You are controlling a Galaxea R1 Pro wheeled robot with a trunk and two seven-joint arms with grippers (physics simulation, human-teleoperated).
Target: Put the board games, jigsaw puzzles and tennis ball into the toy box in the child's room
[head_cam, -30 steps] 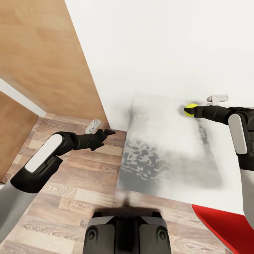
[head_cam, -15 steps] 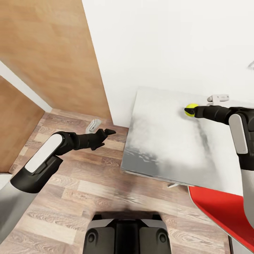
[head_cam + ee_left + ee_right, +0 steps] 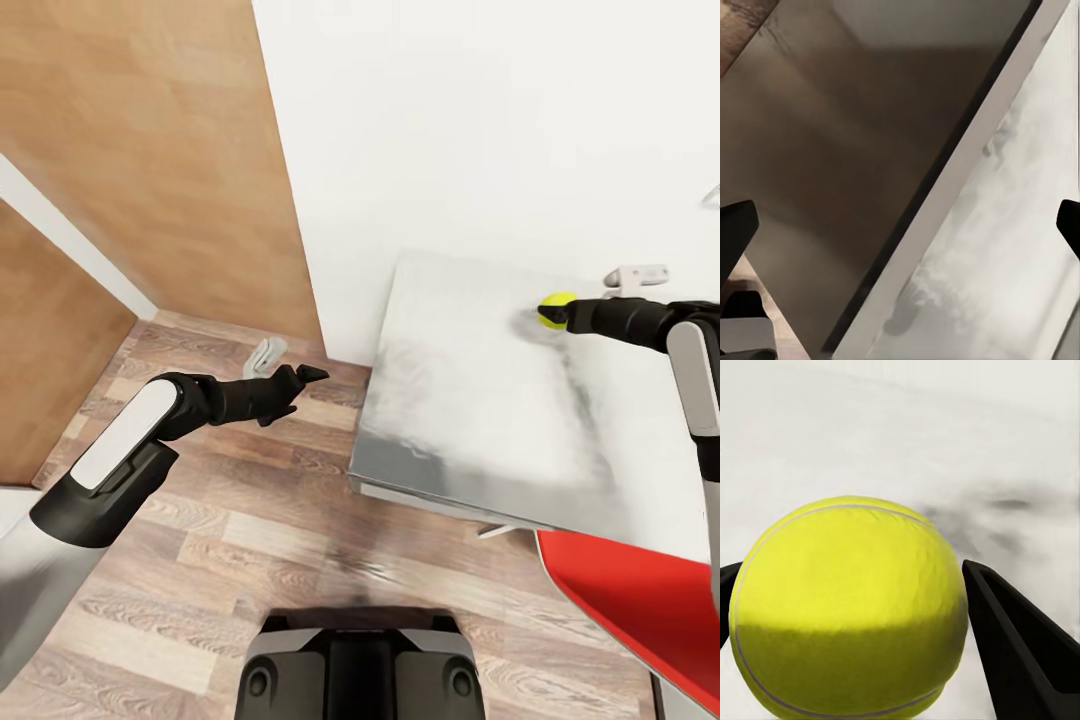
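The right gripper's [image 3: 562, 315] jaws are clamping the tennis ball [image 3: 553, 309], one dark finger [image 3: 1020, 649] pressing each side of it, and holding it above the desk [image 3: 450, 420] towards its far edge. The left gripper [image 3: 300, 378] is hanging over the wooden floor [image 3: 220, 540] off the desk's left edge, its jaws standing wide apart and gripping nothing.

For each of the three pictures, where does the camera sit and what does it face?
Head view: on the head, looking down at the table, wooden floor, both arms, base.
Left wrist view: on the left arm, facing the table's edge between the open left gripper fingertips.
Right wrist view: on the right arm, facing the tennis ball in the right gripper.
Shared: head and right wrist views both show the ball.
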